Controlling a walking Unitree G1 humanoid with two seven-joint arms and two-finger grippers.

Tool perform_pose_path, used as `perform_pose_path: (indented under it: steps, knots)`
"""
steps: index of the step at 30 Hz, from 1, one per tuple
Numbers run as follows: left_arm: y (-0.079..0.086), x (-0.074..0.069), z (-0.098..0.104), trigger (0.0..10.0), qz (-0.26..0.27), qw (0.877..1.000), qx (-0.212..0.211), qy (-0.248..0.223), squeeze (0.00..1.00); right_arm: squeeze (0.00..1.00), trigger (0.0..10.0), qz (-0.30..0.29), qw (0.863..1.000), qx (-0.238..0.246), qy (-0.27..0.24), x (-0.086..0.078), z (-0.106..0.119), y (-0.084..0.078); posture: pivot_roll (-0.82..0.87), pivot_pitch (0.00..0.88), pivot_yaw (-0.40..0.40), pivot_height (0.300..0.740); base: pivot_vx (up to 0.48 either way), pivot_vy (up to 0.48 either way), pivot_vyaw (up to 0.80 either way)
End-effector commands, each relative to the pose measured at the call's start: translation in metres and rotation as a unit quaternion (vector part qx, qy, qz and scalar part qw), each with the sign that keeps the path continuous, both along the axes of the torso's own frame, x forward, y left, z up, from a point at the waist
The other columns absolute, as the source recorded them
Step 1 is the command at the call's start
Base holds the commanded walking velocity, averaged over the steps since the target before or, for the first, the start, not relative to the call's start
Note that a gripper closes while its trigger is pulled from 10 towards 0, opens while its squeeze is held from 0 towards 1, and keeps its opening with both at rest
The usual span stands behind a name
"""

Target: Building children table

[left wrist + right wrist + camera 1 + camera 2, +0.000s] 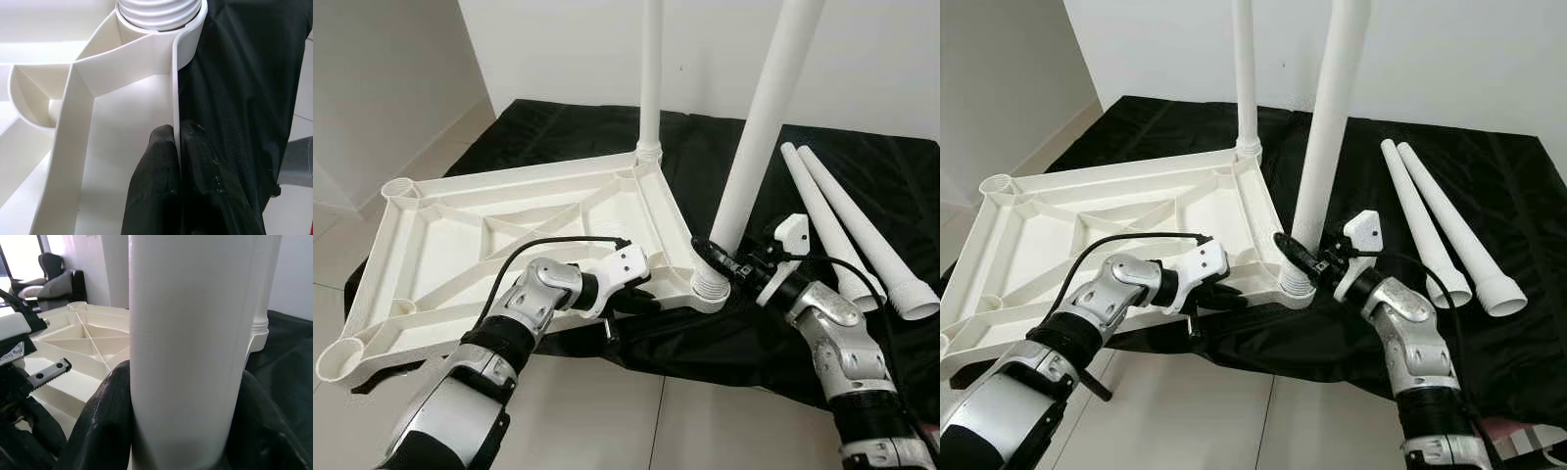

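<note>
Pinching tabletop [489, 235] rim: left end effector [641, 294]; right end effector [720, 259] clamping leg [759, 137].

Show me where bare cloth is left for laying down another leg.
Free: black cloth right of the two loose legs, and the far strip behind the tabletop. Crowded: near corner, where the right gripper clasps the near leg and the left gripper pinches the rim.

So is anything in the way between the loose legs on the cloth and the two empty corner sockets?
Yes, both arms and the leg in the right gripper are in the way. The two loose legs lie on the black cloth; the empty sockets sit open on the tabletop's left side, across both arms.
</note>
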State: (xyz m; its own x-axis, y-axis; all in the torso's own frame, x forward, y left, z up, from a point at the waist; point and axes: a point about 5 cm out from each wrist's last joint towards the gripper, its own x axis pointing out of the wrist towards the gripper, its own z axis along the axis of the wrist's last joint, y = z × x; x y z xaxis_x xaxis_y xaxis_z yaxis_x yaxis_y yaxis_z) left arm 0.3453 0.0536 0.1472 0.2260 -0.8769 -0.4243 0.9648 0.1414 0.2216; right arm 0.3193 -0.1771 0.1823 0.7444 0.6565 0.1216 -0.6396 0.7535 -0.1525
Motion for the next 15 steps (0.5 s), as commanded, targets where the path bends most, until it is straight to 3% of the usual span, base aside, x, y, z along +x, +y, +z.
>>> perform_pose_path:
  steps: [1, 15]
  knots:
    - [0.0031, 0.0004, -0.0002, 10.0, 0.015, 1.0, -0.013, -0.002, 0.0, 0.0, 10.0, -0.046, 0.995, -0.027, 0.081, -0.0003, -0.0361, -0.0106, -0.16, 0.121, 0.088, 0.74, 0.0, 0.0, 0.0]
    - [0.0042, 0.001, 0.0011, 10.0, 0.018, 1.0, -0.014, -0.002, 0.0, 0.0, 10.0, -0.044, 0.995, -0.031, 0.083, -0.0048, -0.0402, -0.0127, -0.16, 0.13, 0.089, 0.74, 0.0, 0.0, 0.0]
